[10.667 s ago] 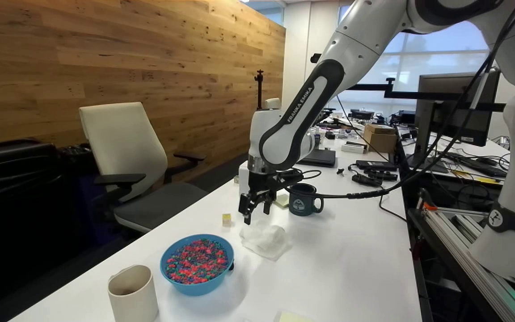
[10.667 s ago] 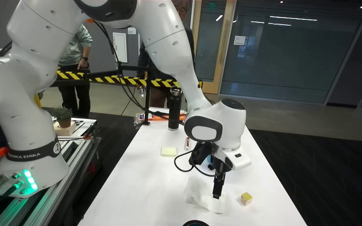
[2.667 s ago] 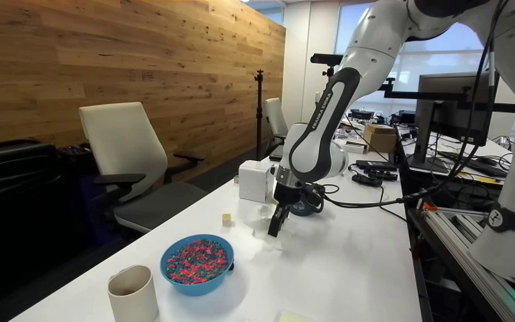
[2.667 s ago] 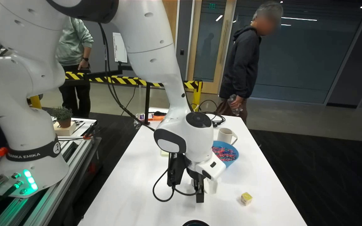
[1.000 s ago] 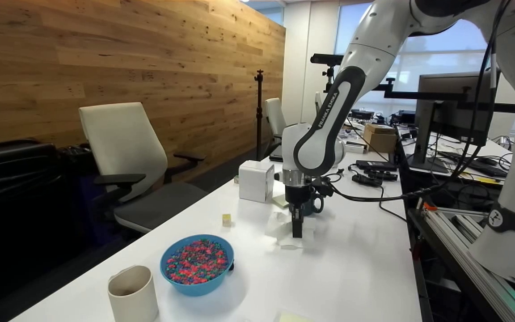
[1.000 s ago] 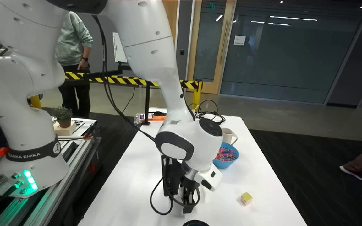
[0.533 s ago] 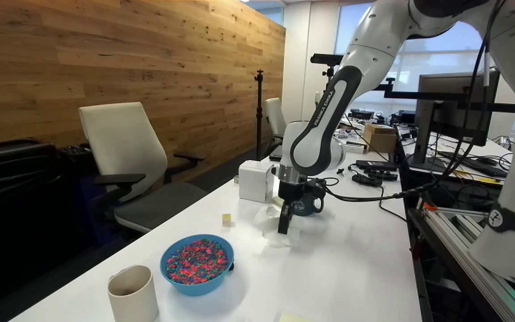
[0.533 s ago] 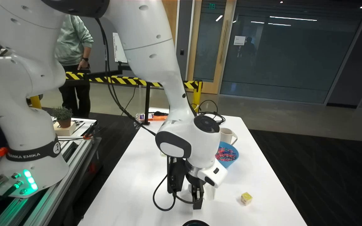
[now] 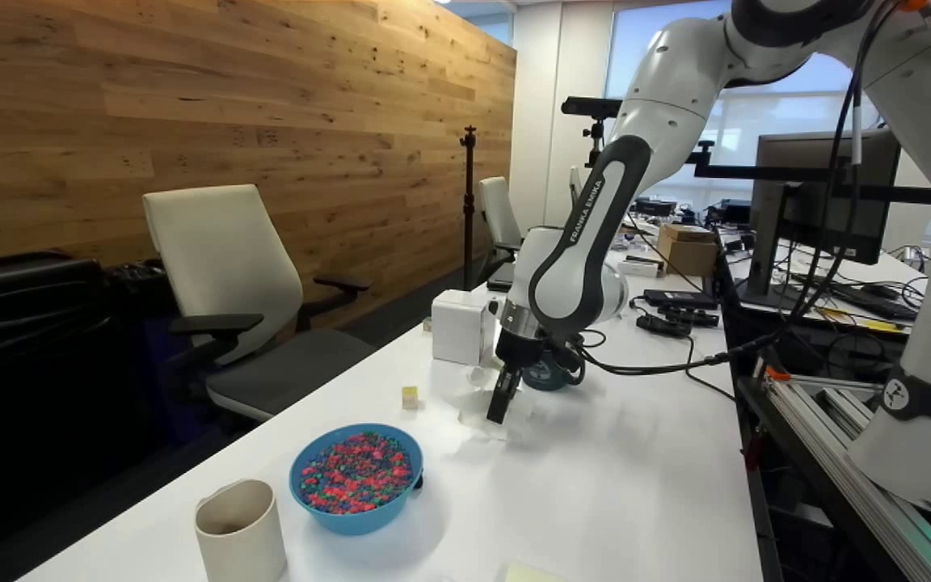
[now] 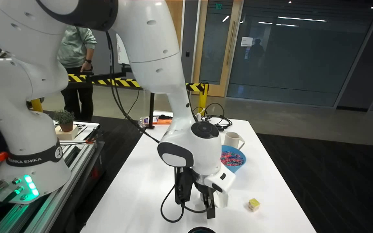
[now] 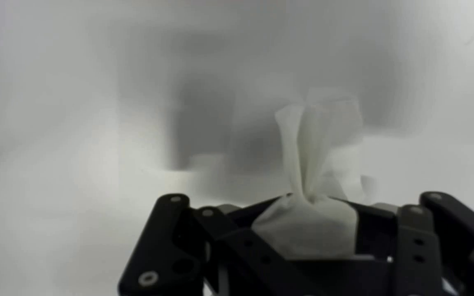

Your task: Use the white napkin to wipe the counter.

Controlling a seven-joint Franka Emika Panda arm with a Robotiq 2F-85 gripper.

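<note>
We judged that a stroke toward the frame's bottom edge in an exterior view could knock the dark mug [image 10: 201, 230], and that dragging the white napkin [image 11: 309, 228] across the counter [image 10: 147, 200] by one pinch could tear it. At the wrist view's lower centre we saw the gripper [image 11: 310, 200] nearly closed, pinching the napkin's bunched fold.

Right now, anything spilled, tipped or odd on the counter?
Nothing spilled or tipped that I can see: the blue bowl and beige mug stand upright. One small oddity: a dark thing shows at the bowl's edge, too little visible to identify. The white napkin is bunched in the gripper, as wiping needs.
</note>
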